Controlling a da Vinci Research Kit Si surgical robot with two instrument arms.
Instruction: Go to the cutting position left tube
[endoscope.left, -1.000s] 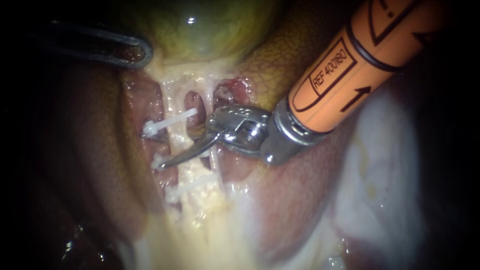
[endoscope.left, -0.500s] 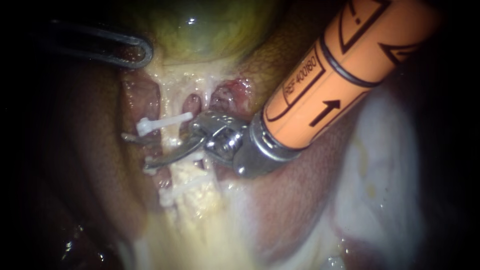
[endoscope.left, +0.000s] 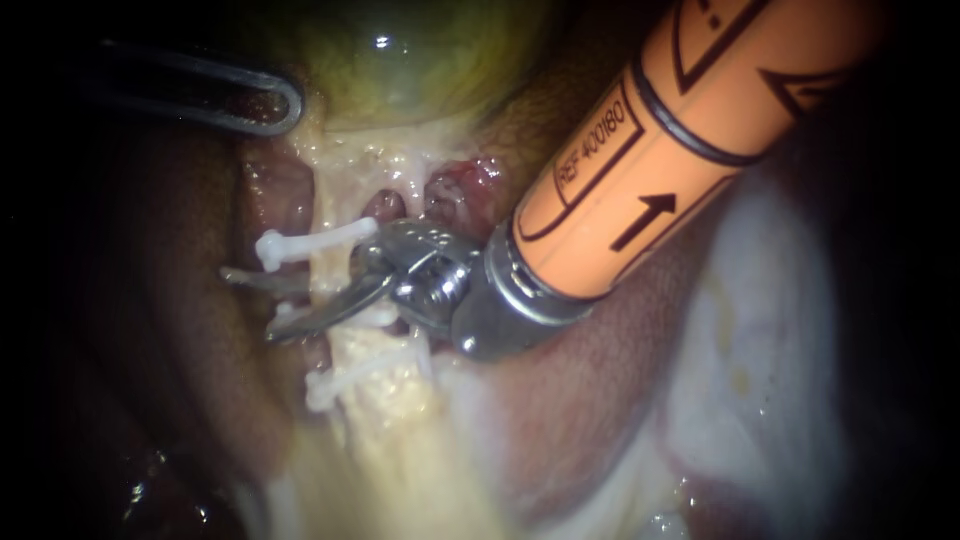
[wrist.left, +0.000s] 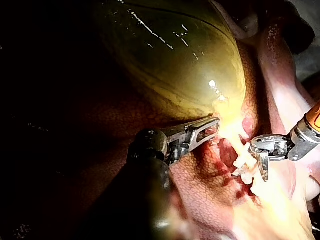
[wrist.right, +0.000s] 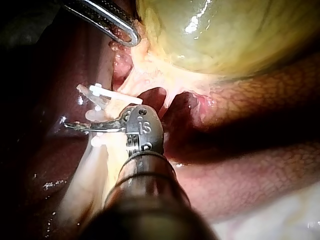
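**Blades apart across the left tube, past the clip nearest the gallbladder**

Endoscope view. The green gallbladder (endoscope.left: 400, 60) is the reference for all places. The pale left tube (endoscope.left: 323, 268) runs away from its narrow end. This tube carries a white near clip (endoscope.left: 315, 240) close to the gallbladder and a white far clip (endoscope.left: 348, 375) farther from it. The right instrument (endoscope.left: 250, 305) passes beside the gallbladder. Its shaft has an orange sleeve with black lettering and an arrow. Its jaws are two thin blades and they stand apart, one in front of the tube and one behind it. They cross the tube between the two clips. I cannot tell whether a blade touches the tube. The left instrument (endoscope.left: 285, 105) lies at the gallbladder's edge.

Left wrist view. The slotted jaws of the left instrument lie together and pinch the pale tissue at the gallbladder's narrow end. The right instrument is ahead of them, farther from the gallbladder, at the clipped tube. The mottled red liver (wrist.left: 200, 200) lies under both instruments.

Right wrist view. The blades are parted, and the near clip lies on their gallbladder side.
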